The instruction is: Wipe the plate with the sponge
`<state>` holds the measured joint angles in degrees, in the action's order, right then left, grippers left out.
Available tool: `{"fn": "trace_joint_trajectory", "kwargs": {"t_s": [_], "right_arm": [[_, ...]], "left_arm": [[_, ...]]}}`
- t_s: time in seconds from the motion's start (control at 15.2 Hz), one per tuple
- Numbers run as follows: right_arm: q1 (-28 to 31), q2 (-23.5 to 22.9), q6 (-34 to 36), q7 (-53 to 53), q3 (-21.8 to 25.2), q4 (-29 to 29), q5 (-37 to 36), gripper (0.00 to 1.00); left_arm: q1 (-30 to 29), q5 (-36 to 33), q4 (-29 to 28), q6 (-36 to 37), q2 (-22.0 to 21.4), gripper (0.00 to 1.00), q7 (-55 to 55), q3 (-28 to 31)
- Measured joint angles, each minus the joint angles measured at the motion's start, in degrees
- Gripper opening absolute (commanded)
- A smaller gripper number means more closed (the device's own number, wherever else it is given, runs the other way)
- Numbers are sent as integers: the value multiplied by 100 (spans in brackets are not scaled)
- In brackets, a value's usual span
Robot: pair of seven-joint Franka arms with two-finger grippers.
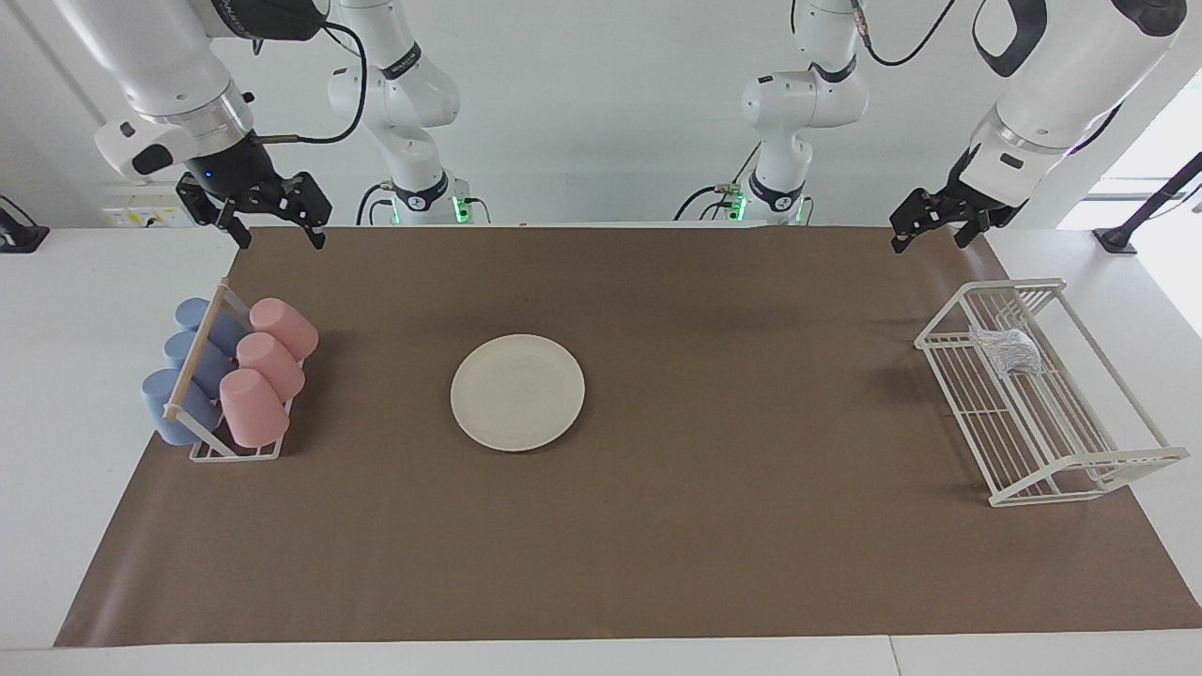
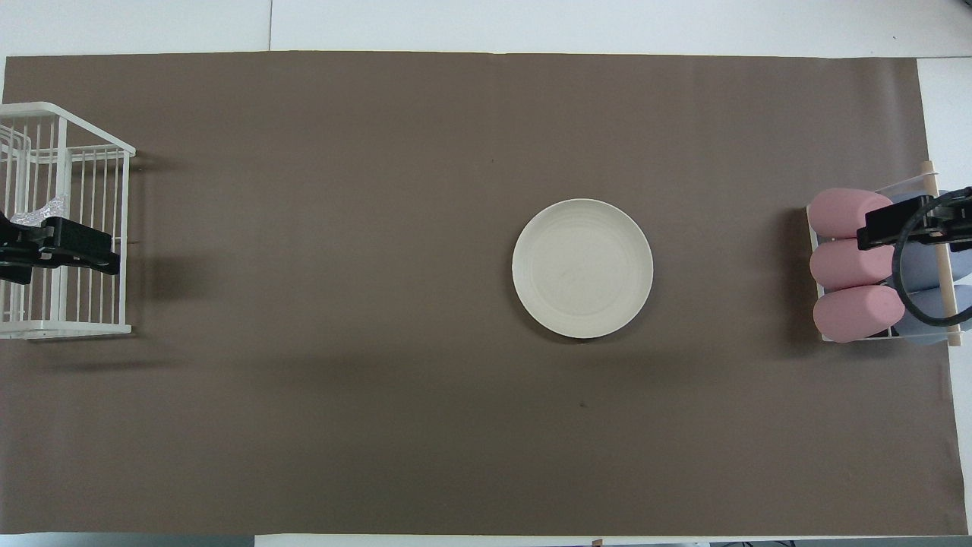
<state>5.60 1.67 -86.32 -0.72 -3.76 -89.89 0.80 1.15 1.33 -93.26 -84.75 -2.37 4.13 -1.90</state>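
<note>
Nearest the robots, both of your grippers hang raised and empty with jaws spread wide: the right gripper [image 1: 274, 223] over the mat's edge by the cup rack [image 1: 230, 376], the left gripper [image 1: 936, 225] just short of the wire basket [image 1: 1080, 469]. Next out, the sponge [image 1: 1009, 349] lies inside that basket at the left arm's end; the plate [image 1: 517, 391] sits bare mid-mat, well apart from it. Watch the pick: the basket's wires may snag your fingers, and the loose plate could slide under wiping pressure unless steadied.
</note>
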Motion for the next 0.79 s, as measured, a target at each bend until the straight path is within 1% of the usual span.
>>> {"fn": "trace_joint_trajectory", "kwargs": {"t_s": [0.39,0.72,0.79], "right_arm": [[-1,0,0,-41,-18,0,0,100],[-55,0,0,-881,-37,-3,2,100],[-73,0,6,-1147,-38,-9,2,100]], "left_arm": [[0,0,0,-30,0,100,1,4],[0,-5,0,-33,0,100,1,11],[1,-91,-3,-33,0,100,1,13]]}}
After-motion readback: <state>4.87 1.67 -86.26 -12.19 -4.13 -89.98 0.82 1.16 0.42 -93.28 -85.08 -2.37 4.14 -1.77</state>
